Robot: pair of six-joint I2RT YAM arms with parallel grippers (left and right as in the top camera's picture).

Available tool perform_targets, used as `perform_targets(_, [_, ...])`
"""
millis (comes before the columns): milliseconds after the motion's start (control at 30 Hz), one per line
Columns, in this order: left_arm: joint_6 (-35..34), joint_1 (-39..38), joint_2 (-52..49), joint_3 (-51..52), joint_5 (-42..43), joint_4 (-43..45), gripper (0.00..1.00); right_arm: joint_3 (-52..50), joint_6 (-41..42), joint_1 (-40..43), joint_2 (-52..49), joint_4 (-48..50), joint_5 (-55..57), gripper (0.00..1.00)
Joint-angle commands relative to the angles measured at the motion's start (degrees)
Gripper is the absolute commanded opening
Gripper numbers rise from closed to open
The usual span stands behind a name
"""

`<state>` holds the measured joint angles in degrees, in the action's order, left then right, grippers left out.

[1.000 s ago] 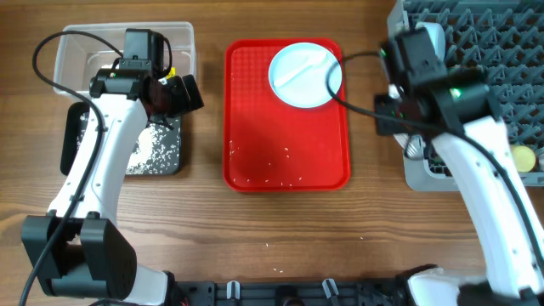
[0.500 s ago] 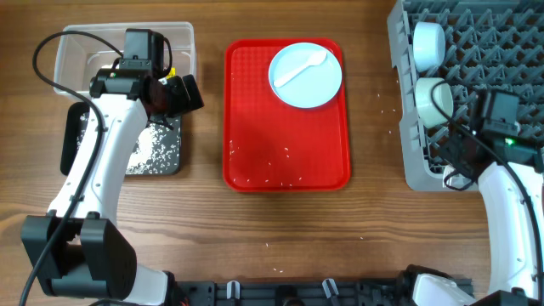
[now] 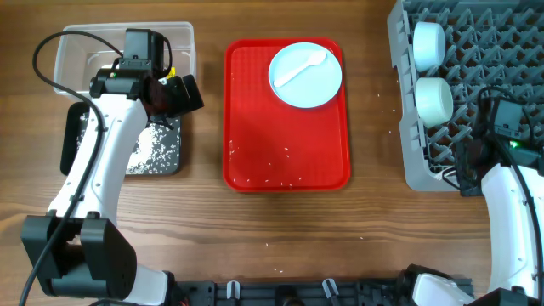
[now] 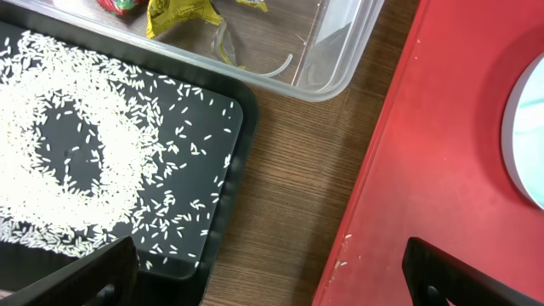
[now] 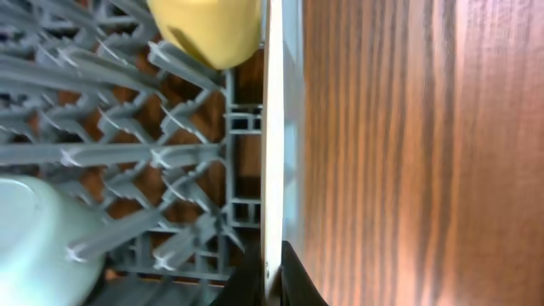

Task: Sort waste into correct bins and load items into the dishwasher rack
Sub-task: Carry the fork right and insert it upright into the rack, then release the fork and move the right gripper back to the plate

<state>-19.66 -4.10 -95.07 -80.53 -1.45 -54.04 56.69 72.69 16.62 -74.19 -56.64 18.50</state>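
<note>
Right gripper (image 5: 274, 285), clenched on a thin white item, has swung back across the rack (image 3: 501, 42) to its near corner; left gripper (image 4: 268, 276) gapes by the black bin (image 4: 242, 136); the plate (image 3: 316, 85) and spoon (image 3: 302, 70) remain on the red tray (image 3: 255, 127), next to load.

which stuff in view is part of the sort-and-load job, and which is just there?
Job:
plate, spoon, scattered rice grains, clear bin, wrappers, black bin, rack, two pale bowls or cups, yellow cup.

Just there:
red tray, table.
</note>
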Motion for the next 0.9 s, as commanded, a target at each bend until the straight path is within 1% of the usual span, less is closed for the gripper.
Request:
perform_targets(0, [-0.5,0.3,-0.5,0.0,-0.1,0.0,1.0,-0.2,2.9,0.3,0.3,3.6,1.7,0.04])
perform_targets(100, [-0.5,0.3,-0.5,0.0,-0.1,0.0,1.0,-0.2,-0.9,0.3,-0.5,7.1,1.7,0.06])
perform_targets(133, [-0.5,0.3,-0.5,0.0,-0.1,0.0,1.0,-0.2,-0.9,0.3,-0.7,7.1,1.6,0.07])
perform_targets(167, [-0.5,0.3,-0.5,0.0,-0.1,0.0,1.0,-0.2,-0.9,0.3,-1.1,7.1,1.7,0.09])
perform_targets(200, [-0.5,0.3,-0.5,0.0,-0.1,0.0,1.0,-0.2,-1.0,0.3,-1.4,7.1,1.6,0.14])
perform_targets(233, [-0.5,0.3,-0.5,0.0,-0.1,0.0,1.0,-0.2,-1.5,0.3,-1.6,7.1,1.6,0.36])
perform_targets(267, [-0.5,0.3,-0.5,0.0,-0.1,0.0,1.0,-0.2,-2.9,0.3,-1.8,7.4,1.5,0.62])
perform_targets(300, [-0.5,0.3,-0.5,0.0,-0.1,0.0,1.0,-0.2,-4.0,0.3,-1.8,7.6,1.4,0.83])
perform_targets(333, [-0.5,0.3,-0.5,0.0,-0.1,0.0,1.0,-0.2,-5.6,0.3,-1.8,8.0,1.1,0.93])
perform_targets(367, [-0.5,0.3,-0.5,0.0,-0.1,0.0,1.0,-0.2,-7.5,0.3,-1.8,8.6,1.1,1.0])
perform_targets(467, [-0.5,0.3,-0.5,0.0,-0.1,0.0,1.0,-0.1,-11.8,0.3,-1.8,10.6,0.4,1.0])
perform_targets(500, [-0.5,0.3,-0.5,0.0,-0.1,0.0,1.0,-0.1,-15.0,0.3,-1.8,12.1,-0.8,1.0])
perform_targets(567, [-0.5,0.3,-0.5,0.0,-0.1,0.0,1.0,-0.1,-18.9,0.3,-1.8,14.4,-2.9,1.0])
perform_targets(767, [-0.5,0.3,-0.5,0.0,-0.1,0.0,1.0,-0.1,-19.0,0.2,-1.8,16.4,-5.1,1.0])
perform_targets(867, [-0.5,0.3,-0.5,0.0,-0.1,0.0,1.0,0.0,-23.7,0.2,-1.7,16.6,-6.9,1.0])
